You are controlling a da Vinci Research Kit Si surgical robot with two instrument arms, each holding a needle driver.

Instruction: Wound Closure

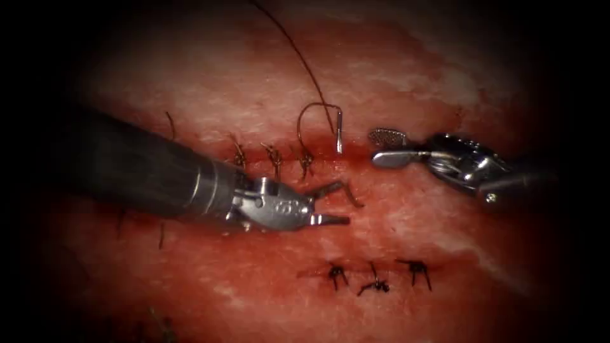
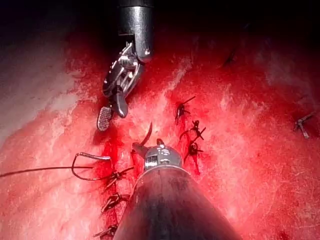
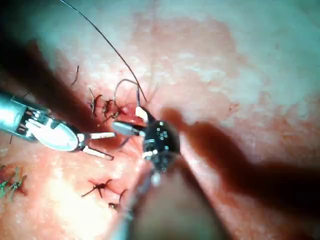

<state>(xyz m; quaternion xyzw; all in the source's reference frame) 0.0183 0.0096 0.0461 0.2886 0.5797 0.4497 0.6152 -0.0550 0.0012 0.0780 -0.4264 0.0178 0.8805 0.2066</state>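
Two claws work over the tissue (image 1: pixel 406 70), both with jaws apart and both holding nothing. Left claw (image 1: pixel 333 203) sits just below the cut (image 1: pixel 356 152) in the endoscope view, one jaw angled up toward the cut line, the other lying flat. Right claw (image 1: pixel 387 147) comes in from the right end of the cut, upper jaw lifted (its ribbed face shows), lower jaw level with the cut.

Needle (image 1: pixel 314 117) is in the tissue at the cut, free of both claws: its dark tip comes out below the cut, by the left claw's upper jaw, and its shiny rear end stands up from the cut just beside the right claw's tips, not touching them. Thread (image 1: pixel 295 47) runs from the needle up and away across the tissue above the cut.

Three tied stitches (image 1: pixel 273 157) sit along the cut left of the needle, close above the left claw's wrist. Three more dark knots (image 1: pixel 375 276) lie in a row well below the cut. Red fluid (image 1: pixel 356 162) wets the cut between the two claws.

Left wrist view shows the same: left claw (image 2: pixel 142 142) parted beside the needle (image 2: pixel 85 167), right claw (image 2: pixel 112 110) parted near it.
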